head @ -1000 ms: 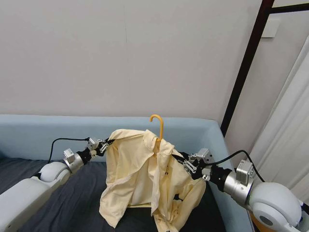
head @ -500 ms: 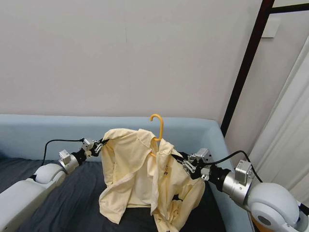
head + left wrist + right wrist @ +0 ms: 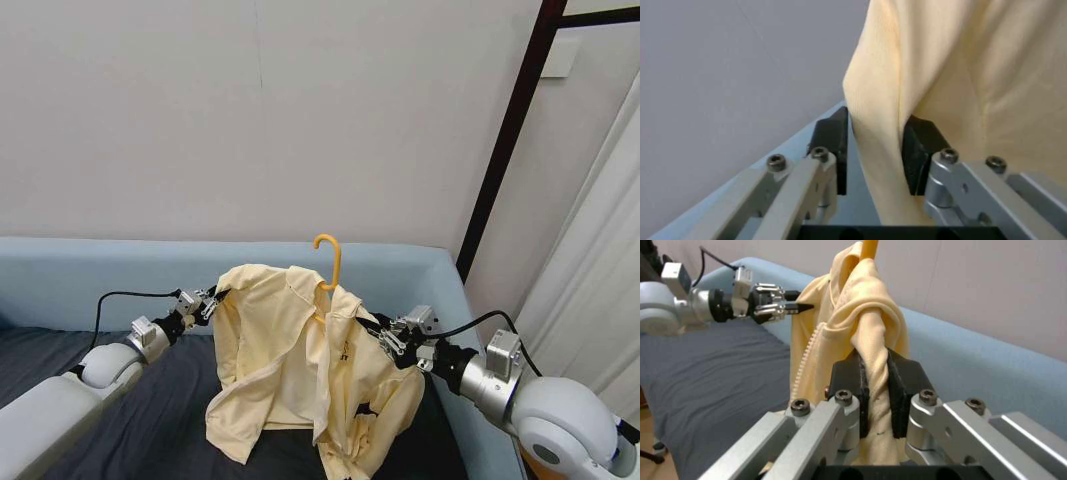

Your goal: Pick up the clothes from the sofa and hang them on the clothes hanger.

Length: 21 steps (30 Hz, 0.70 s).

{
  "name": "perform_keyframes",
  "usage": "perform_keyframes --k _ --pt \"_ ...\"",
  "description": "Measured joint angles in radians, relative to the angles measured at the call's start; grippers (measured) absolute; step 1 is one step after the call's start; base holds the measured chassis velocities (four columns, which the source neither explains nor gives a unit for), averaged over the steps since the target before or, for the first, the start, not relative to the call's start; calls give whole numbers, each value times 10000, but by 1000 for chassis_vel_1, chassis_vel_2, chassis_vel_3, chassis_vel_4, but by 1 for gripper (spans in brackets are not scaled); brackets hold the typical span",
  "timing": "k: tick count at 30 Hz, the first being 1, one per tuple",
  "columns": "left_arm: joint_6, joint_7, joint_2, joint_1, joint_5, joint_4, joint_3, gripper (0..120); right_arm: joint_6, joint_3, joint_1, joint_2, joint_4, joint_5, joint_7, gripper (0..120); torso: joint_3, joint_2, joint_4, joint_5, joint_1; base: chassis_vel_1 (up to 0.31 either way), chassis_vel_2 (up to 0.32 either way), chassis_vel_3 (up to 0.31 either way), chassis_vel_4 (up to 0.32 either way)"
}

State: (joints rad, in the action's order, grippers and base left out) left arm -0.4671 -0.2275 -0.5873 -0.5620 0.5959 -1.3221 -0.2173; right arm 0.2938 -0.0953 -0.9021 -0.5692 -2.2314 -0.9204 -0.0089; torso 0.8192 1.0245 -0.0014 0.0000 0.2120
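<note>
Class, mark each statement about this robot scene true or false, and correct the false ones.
1. The left gripper is shut on the yellow shirt. True.
2. The right gripper is open, clear of the shirt. False: it is shut on a bunched fold of it.
3. The hanger has its hook sticking up above the shirt's collar. True.
4. The shirt lies flat on the sofa. False: the two grippers hold it up above the sofa.
5. The hook hangs on the dark pole. False: the hook is free, and the pole stands off to the right.
</note>
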Motion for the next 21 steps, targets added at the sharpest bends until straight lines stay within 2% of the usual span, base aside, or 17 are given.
perform_keyframes --k 1,5,6,10,12,14,16,17,20,21 --pt "0 0 0 0 0 0 0 34 0 0 0 0 0 0 0 8 0 0 0 0 0 0 0 0 0" --pt "-166 273 244 -178 -199 -274 253 51 66 -99 -10 8 -65 -116 202 8 0 0 -3 -1 0 0 0 0 0" --pt "-166 273 244 -178 -199 -274 253 51 66 -99 -10 8 -65 -116 202 8 0 0 -3 -1 0 0 0 0 0" --pt "-453 214 564 -645 -475 -596 781 72 151 -182 44 14 -36 -254 489 8 0 0 -2 -1 0 0 0 0 0" --pt "-513 186 600 -722 -476 -608 841 73 157 -191 41 15 -35 -287 528 8 0 0 -2 0 0 0 0 0 0" --pt "-830 -5 684 -998 -464 -550 1033 84 182 -252 -16 4 -82 -430 669 8 0 0 0 -1 0 0 0 0 0" --pt "-973 -139 689 -1109 -427 -508 1133 88 187 -273 -28 -6 -128 -470 740 8 0 0 0 -1 0 0 0 0 0" --pt "-1212 -718 526 -1899 347 -852 1740 99 366 -346 -48 -19 -409 -643 1265 8 0 0 -1 0 0 0 0 0 0" --pt "-904 210 -82 -3405 1082 -2083 2826 100 819 -592 -92 -48 -806 -1241 2299 8 0 0 -2 -2 0 0 0 0 0" --pt "-904 210 -82 -3405 1082 -2083 2826 100 819 -592 -92 -48 -806 -1241 2299 8 0 0 -2 -2 0 0 0 0 0"
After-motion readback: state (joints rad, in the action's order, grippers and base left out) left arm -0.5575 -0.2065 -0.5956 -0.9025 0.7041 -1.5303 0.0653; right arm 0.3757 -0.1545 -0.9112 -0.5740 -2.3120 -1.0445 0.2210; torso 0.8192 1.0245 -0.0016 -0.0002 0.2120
